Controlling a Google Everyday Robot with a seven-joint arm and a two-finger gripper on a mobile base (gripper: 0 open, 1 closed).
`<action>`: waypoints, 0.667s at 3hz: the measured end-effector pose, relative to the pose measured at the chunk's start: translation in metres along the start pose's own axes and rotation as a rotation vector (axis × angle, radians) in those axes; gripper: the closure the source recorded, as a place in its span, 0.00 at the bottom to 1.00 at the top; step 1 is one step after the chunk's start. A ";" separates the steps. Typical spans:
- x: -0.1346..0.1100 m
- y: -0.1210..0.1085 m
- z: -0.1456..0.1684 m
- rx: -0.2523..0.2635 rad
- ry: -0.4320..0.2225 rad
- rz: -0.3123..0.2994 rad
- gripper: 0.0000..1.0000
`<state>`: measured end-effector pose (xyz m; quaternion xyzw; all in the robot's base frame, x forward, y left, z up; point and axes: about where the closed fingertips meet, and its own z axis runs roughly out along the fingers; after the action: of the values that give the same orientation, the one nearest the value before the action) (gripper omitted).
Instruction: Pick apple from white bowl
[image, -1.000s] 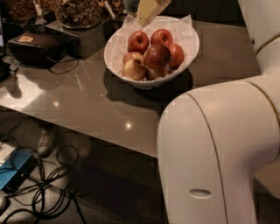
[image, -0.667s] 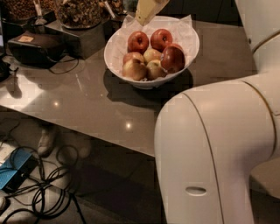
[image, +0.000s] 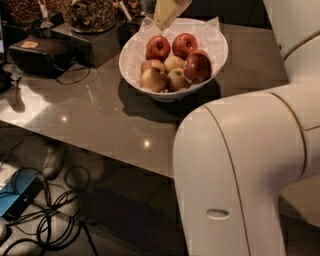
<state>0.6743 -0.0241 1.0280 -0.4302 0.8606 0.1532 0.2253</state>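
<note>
Apple (image: 197, 67) has rolled to the right side of the white bowl (image: 134, 59), upper centre on the counter (image: 95, 115), and is not yet lifted. Gripper (image: 169, 11) hovers in place at the top edge; cannot tell its opening.

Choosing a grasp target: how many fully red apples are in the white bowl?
4 round deep-red apples, back left, back right, front right and one mostly hidden behind that, in the wide white paper-lined bowl. More may hide under the pale ones. The cream end effector hangs above the far rim.
</note>
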 end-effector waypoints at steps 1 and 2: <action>0.000 0.000 0.000 0.000 0.000 0.000 0.58; 0.000 0.000 0.000 0.000 0.000 0.000 0.36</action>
<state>0.6743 -0.0241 1.0280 -0.4302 0.8606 0.1532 0.2253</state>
